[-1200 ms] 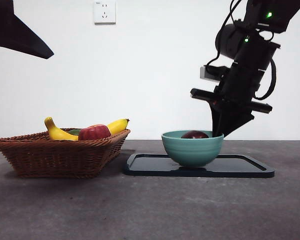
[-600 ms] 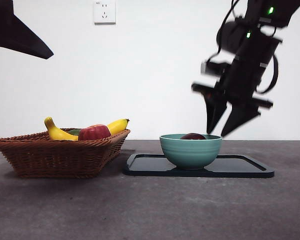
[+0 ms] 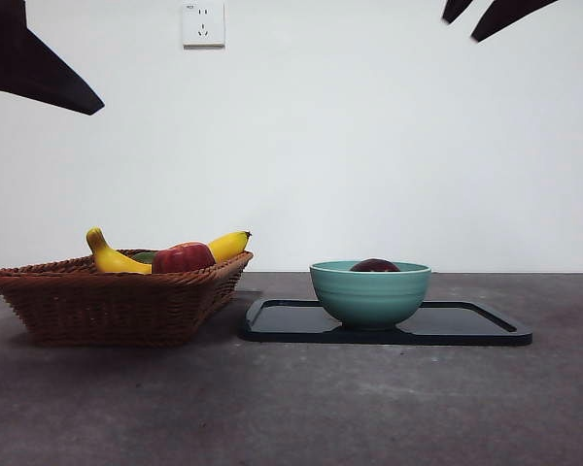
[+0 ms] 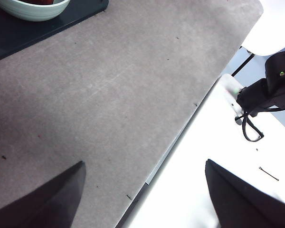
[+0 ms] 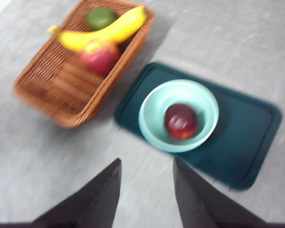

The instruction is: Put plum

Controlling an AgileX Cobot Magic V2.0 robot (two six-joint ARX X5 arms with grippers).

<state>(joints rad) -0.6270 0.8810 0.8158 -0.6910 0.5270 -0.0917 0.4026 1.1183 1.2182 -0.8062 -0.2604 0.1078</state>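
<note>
Plum (image 5: 181, 121) in bowl (image 5: 152, 124); right gripper (image 5: 145, 178) high above, empty

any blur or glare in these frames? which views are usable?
Front view: sharp and evenly lit, soft shadows under the basket and tray. Right wrist view: blurred throughout, though the plum in the bowl stays recognisable. Left wrist view: table sharp, the white area past its edge overexposed.

Bright, even light in the front view; soft shadows lie under the basket (image 3: 117, 301); the right wrist view is motion-blurred.
</note>
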